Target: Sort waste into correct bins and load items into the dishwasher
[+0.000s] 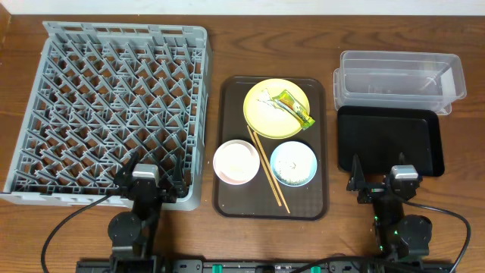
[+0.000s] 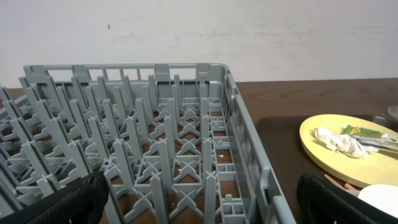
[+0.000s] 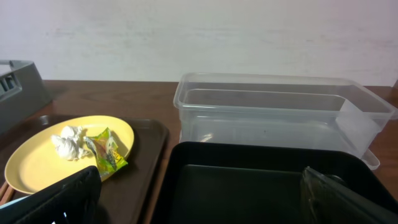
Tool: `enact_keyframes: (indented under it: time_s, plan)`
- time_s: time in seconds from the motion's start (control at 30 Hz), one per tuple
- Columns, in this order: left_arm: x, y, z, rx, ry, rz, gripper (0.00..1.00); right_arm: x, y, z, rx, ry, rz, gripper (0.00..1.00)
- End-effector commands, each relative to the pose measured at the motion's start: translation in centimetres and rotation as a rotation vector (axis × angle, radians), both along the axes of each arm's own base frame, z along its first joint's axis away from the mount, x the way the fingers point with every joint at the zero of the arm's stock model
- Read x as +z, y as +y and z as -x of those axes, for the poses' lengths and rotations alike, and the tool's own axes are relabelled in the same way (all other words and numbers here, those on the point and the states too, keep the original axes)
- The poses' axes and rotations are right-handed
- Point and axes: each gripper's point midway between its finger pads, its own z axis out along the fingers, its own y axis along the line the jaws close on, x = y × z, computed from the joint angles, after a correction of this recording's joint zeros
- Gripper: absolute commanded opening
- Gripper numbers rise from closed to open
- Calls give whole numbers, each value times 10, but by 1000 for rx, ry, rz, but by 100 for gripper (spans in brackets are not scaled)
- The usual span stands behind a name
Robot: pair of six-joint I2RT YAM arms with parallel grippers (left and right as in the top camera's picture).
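Note:
The yellow plate (image 1: 261,117) on the brown serving tray holds the green-and-yellow wrapper (image 1: 295,108) and the crumpled white paper scrap (image 1: 265,98). The pinkish-white bowl (image 1: 236,162), the light blue bowl (image 1: 311,159) with small white specks in it, and two chopsticks (image 1: 267,168) lie in front of the plate. The grey dish rack (image 1: 114,106) is empty. My left gripper (image 1: 151,178) is open over the rack's near right corner (image 2: 199,202). My right gripper (image 1: 377,176) is open over the near edge of the black tray (image 1: 390,140). The clear tub (image 1: 398,80) stands behind it.
The dark brown serving tray (image 1: 303,201) sits between the rack and the bins. A wall runs behind the table in both wrist views. The plate with the scrap and wrapper shows at the left in the right wrist view (image 3: 37,155).

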Motion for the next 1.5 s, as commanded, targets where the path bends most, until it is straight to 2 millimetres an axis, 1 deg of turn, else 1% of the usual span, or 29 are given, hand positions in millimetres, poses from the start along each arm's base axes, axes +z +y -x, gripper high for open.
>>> enact_keyframes:
  time_s: [0.0, 0.57, 0.7, 0.77, 0.87, 0.93, 1.03, 1.17, 1.33, 1.4, 1.47]
  plan:
    - [-15, 1, 1, 2, 46, 1, 98, -1, 0, 0, 2, 4, 4, 99]
    - [-14, 0, 1, -2, 46, 2, 98, 0, 0, 0, 2, 0, 4, 99]
    - [-14, 1, 1, 2, 44, 2, 98, 2, -8, 0, -48, -7, -47, 99]
    - [-15, 1, 1, 2, 47, 2, 98, 5, -8, 0, -48, -14, -55, 99]
    - [-17, 0, 1, 1, 72, 3, 98, 15, -8, 1, -47, -28, -58, 99]
    - [-15, 1, 3, 3, 94, 10, 98, 23, -8, 3, -46, -25, -59, 99]
    - [-6, 1, 3, 5, 111, 22, 98, 35, -8, 5, -48, 10, -54, 99]
    - [5, 1, 2, 5, 155, 22, 98, 41, -8, 3, -50, 86, -49, 99]
    - [15, 1, -2, 10, 270, 35, 98, 51, -5, -7, -41, 208, -42, 99]
    - [18, 1, -3, 19, 330, 58, 98, 54, -3, -13, -31, 255, -41, 99]
    - [23, 1, -4, 25, 416, 72, 98, 59, 4, -23, 2, 327, -41, 99]
